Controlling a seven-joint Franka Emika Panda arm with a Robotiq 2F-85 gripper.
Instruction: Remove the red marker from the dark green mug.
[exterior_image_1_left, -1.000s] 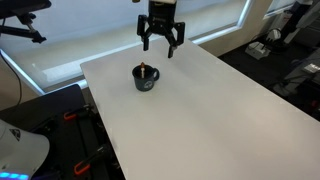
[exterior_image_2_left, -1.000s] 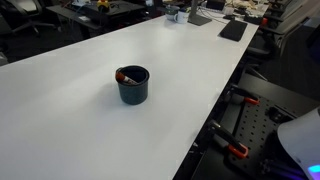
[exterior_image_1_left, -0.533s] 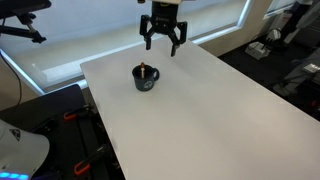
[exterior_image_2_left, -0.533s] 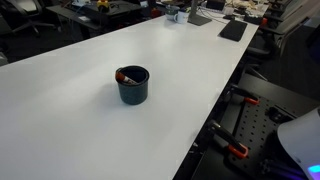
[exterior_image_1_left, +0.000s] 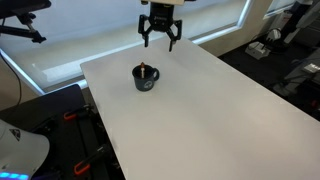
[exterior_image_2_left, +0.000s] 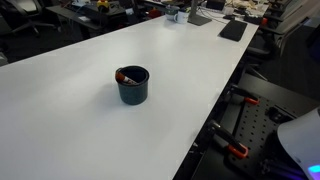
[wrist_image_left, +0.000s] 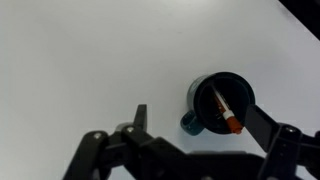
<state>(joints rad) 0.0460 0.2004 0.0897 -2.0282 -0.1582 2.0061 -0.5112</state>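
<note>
In an exterior view, the far left of the frame is dark floor with orange clamps (exterior_image_1_left: 70, 115) on a black frame at the lower left. A bright window (exterior_image_1_left: 90, 25) runs as a pale band across the upper left and on behind the arm. The white table (exterior_image_1_left: 200, 115) fills the middle of the frame, its top plain and matte. Left of centre on it stands the dark green mug (exterior_image_1_left: 146, 79) (exterior_image_1_left: 147, 68), upright, with the red marker sticking up from its mouth. At upper centre the gripper (exterior_image_1_left: 160, 44) hangs above the table's far edge, well clear of the mug, its fingers spread apart with nothing between them. The right side of that frame is dim office clutter, too blurred to name. From the opposite exterior view the mug sits left of centre, the marker leaning against the rim on the left. Along the top right, at the table's far end, lies a flat black slab (exterior_image_2_left: 233, 30), perhaps a keyboard. In the wrist view the mug is at right of centre, seen from above, with the marker slanting across its opening.
</note>
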